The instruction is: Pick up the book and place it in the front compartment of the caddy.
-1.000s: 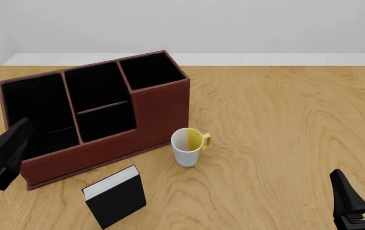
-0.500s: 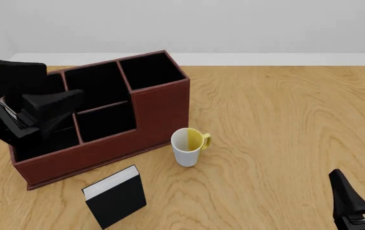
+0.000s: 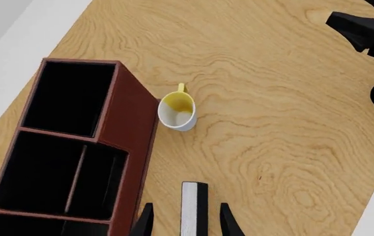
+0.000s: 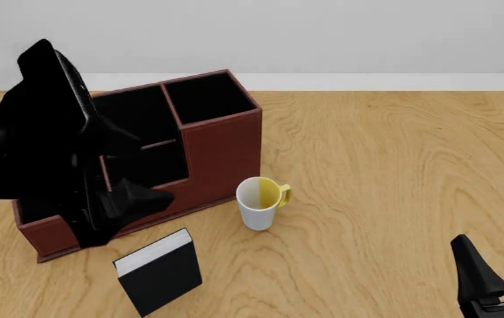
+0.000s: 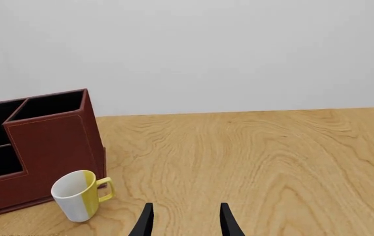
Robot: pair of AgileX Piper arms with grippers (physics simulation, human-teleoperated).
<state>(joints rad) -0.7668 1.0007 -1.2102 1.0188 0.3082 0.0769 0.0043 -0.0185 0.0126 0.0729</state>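
The book [image 4: 158, 270] stands upright on the table [image 4: 393, 165], just in front of the caddy [image 4: 220, 149], beside the mug [image 4: 259, 202]. The left gripper [image 3: 185, 221] hangs spread apparently above it, touching nothing; the right gripper [image 4: 497, 271], also spread, sits well apart.

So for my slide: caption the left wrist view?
Open left gripper above the upright book, beside caddy and mug.

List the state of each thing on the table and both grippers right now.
Book: standing on edge on the table, not held.
Caddy: upright, nothing visible inside.
Mug: upright, nothing visible inside.
Left gripper: open, fingers lined up either side of the book.
Right gripper: open, holding nothing.
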